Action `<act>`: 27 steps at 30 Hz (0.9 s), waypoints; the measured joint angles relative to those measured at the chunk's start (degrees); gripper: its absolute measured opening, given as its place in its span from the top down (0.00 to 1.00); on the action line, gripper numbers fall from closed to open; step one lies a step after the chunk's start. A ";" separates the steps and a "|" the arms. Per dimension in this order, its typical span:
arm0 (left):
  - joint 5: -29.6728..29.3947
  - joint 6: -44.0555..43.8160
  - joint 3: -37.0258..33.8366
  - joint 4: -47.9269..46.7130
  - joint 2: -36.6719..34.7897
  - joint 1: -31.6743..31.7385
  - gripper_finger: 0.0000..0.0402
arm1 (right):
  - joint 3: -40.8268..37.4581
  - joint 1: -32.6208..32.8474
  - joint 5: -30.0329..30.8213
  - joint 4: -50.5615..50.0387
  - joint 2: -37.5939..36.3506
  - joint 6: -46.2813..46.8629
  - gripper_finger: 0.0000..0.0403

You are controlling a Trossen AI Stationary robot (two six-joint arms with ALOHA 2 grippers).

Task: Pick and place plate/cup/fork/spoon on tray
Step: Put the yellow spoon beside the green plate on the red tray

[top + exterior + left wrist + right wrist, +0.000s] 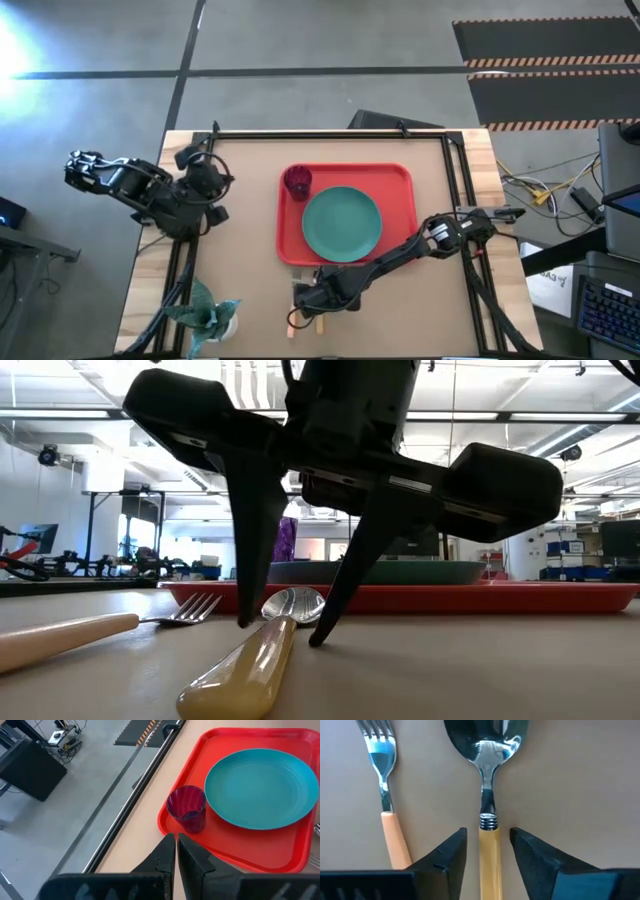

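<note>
We have the right tool point(488, 851) down at the desk point(440, 310), its two fingers spread apart and straddling the spoon point(487, 795) handle just behind the metal neck. In the low view the fingertips point(243, 622) look to be at the desk on either side of the handle, with nothing clenched yet.

To do this pick well, we should keep the handle centred between the fingers, close squarely across it, and lift straight up so the bowl does not drag. A slim handle may roll or slip, so we judge a firm, level pinch is needed before we carry it to the tray point(400, 180).

The spoon lies on the desk just off the tray's near edge, bowl toward the tray. The fork point(384, 780) lies beside it, roughly parallel and apart, outside the fingers; we should not nudge it.

The plate point(341, 223) and the cup point(297, 181) already sit on the tray, the cup in a corner just beside the plate.

Our left tool point(176, 854) waits above the desk left of the tray, fingers closed together on nothing.
</note>
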 joint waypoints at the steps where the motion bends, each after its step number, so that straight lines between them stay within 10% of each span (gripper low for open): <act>1: 0.00 0.00 0.00 0.00 -0.17 0.00 1.00 | -0.09 0.00 -0.13 0.00 0.01 -0.04 0.65; 27: 1.25 -0.13 0.00 0.09 -0.46 -0.02 1.00 | -1.22 0.37 -6.98 -4.31 0.07 -7.86 0.71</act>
